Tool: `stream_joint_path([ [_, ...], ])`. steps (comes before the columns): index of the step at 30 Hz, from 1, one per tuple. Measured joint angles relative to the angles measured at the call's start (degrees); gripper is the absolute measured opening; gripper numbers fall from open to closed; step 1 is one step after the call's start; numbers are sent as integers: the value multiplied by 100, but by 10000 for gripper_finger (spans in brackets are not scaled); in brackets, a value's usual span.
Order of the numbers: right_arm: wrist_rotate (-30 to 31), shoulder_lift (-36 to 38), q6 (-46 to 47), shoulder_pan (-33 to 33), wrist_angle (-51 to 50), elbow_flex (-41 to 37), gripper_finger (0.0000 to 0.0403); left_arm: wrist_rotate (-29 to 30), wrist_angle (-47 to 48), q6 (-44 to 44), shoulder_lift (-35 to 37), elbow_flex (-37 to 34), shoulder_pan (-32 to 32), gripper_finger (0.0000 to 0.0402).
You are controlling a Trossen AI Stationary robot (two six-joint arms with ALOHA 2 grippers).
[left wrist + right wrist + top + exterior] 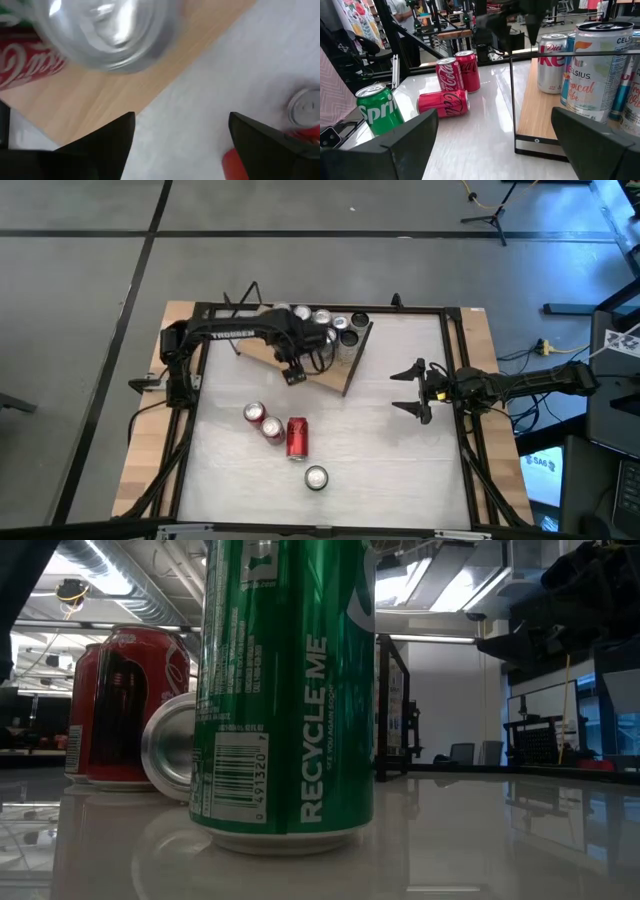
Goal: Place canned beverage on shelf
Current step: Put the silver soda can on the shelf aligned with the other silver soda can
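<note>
The shelf (335, 370) is lying at the far middle of the table (400, 470), turned at an angle, with a cluster of cans (330, 322) standing along its far edge (a silver one (553, 62) and a tall white one (595, 70) among them). The left gripper (294, 372) is hovering over the shelf's near edge, its jaws standing wide apart and holding nothing. Nearer the front, two red cans (262, 420) are standing upright, with a third red can (297, 437) lying on its side just beside them. A green can (316, 477) is standing alone by the front edge. The right gripper (412, 392) is waiting at the table's right side, jaws spread wide and empty.
</note>
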State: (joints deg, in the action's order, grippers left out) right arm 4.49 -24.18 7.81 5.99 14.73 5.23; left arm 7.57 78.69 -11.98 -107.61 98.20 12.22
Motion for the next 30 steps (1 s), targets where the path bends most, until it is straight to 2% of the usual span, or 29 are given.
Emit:
stream_joint_path([
  [6, 0, 0, 0, 1, -66, 0, 381, 208, -701, -376, 0, -477, -218, 254],
  [12, 0, -1, 0, 1, -172, 0, 381, 263, -1212, -524, 0, -799, -139, 208],
  [15, 0, -2, 0, 0, -173, 0, 381, 482, -1367, -551, 0, -858, -72, 191],
  [20, 0, -1, 0, 0, -171, 0, 381, 891, -1556, -549, 0, -858, 34, 171],
  [30, 0, -1, 0, -1, -169, 0, 381, 936, -2010, -413, 0, -858, 279, 165],
])
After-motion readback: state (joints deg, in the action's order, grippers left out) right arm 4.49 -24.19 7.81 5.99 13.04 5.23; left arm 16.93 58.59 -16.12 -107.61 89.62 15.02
